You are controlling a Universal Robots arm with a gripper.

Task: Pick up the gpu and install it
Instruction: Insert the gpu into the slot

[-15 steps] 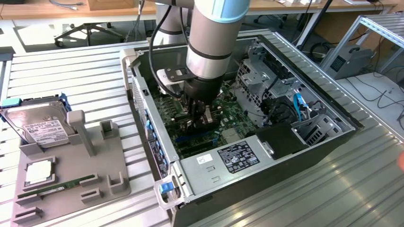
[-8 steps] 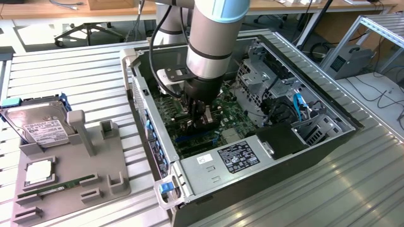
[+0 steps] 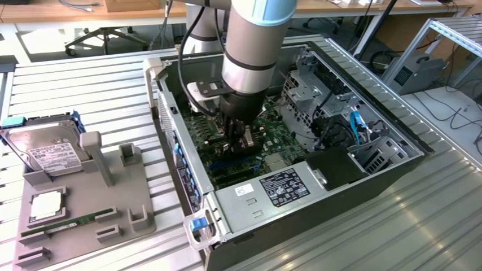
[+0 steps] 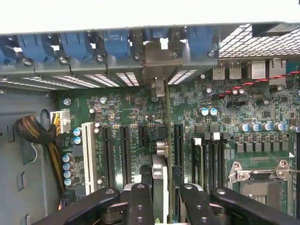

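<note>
We find the single grey-sleeved robot arm reaching down into the open black desktop computer case (image 3: 391,164), with its black two-fingered gripper (image 3: 239,137) low over the green motherboard (image 3: 283,135).

In the wrist view, the gripper's fingers (image 4: 140,206) are drawn in around a thin upright card seen edge-on, which we take to be the gpu (image 4: 159,180): a slim black-and-pale expansion card with a pale metal bracket (image 4: 158,86) at its far end. The fingers pinch the card from both flat sides, so the hand is neither spread nor empty.

The governing relation is this: the gpu sits directly between the fingers, below the wrist, and its long axis runs away from the wrist camera toward the rear wall of the case, where the blue plastic slot latches (image 4: 117,44) stand in a row. That axis lies parallel to the long black expansion slots (image 4: 125,152) on the motherboard. The card's lower edge appears to stand in line with one slot between its neighbours; we cannot tell whether it is fully seated.

Outside the case, toward the exterior view's left, a grey parts fixture (image 3: 83,217) holds a silver hard drive with white label (image 3: 47,152) and a narrow green memory stick (image 3: 64,224), both well apart from the gripper.
</note>
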